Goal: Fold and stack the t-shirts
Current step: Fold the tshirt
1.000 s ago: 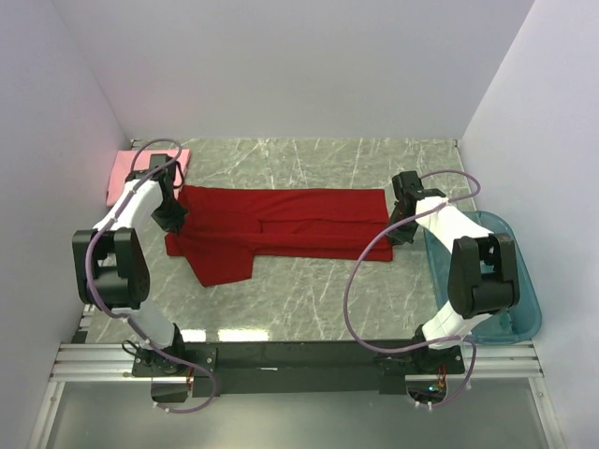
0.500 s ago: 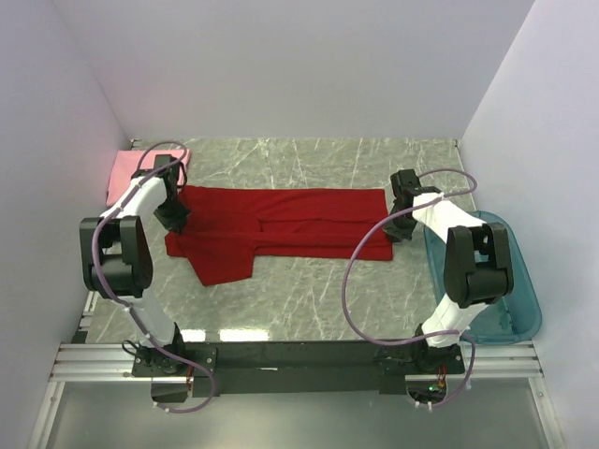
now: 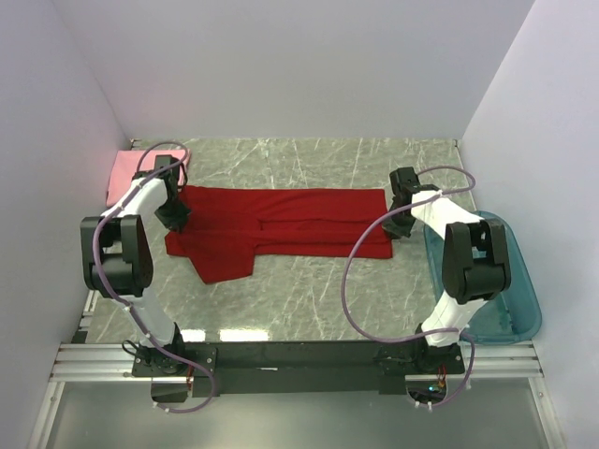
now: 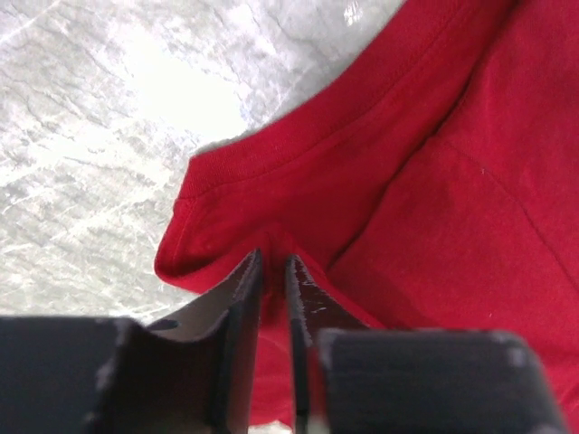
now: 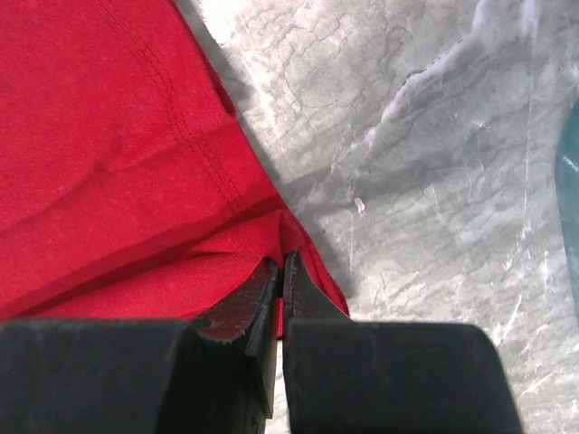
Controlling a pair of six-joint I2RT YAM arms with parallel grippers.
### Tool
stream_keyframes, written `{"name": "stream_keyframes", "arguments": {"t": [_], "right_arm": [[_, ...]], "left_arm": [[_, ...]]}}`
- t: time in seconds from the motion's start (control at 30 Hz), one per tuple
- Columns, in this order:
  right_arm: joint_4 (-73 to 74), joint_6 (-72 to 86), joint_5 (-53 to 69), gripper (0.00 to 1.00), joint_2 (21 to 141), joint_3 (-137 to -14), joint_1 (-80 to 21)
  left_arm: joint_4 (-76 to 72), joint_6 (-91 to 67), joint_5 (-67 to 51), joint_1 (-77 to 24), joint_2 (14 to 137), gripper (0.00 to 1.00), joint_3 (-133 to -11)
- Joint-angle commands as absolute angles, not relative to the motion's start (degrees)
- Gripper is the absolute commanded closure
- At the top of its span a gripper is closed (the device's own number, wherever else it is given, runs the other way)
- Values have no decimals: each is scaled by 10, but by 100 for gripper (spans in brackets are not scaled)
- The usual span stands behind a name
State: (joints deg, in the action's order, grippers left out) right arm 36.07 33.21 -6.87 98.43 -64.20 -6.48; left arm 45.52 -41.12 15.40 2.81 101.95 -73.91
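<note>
Both jaws pinch the red t-shirt (image 4: 434, 181), plain only in the wrist views.

**No writing to read**
No letters, numbers, brand marks or signs can be made out in any of the three views. The red shirt (image 3: 281, 223), seen close across both wrist views, shows only plain cloth and stitched seams, with no tag or print that can be read.
</note>
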Motion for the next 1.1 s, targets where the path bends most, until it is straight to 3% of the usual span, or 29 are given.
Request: {"name": "stream_keyframes", "arguments": {"t": [0.0,0.1,0.13,0.23,0.3,0.47,0.6,0.8,1.07], "right_arm": [[343,329,-100,96,993,-658,-55],[342,316,-95,79,982,-666,-60],[343,312,-93,68,973,-668,-61],[351,303,-89,55,945,-678,-73],[357,294,-88,47,925,-685,-83],[364,280,-67,40,849,-677,-123],[351,278,-35,38,785,-616,-144],[336,279,12,38,699,-536,-162],[345,269,24,38,647,-512,-163]], "left_arm": [[425,-408,187,33,1010,77,-734],[421,-409,185,33,987,65,-733],[421,-408,187,33,982,56,-734],[430,-413,188,33,953,40,-735],[432,-420,186,33,915,30,-721],[426,-437,152,26,805,11,-633],[413,-462,102,3,691,7,-500],[382,-509,51,-56,621,8,-373],[345,-526,38,-97,668,28,-345]]}}
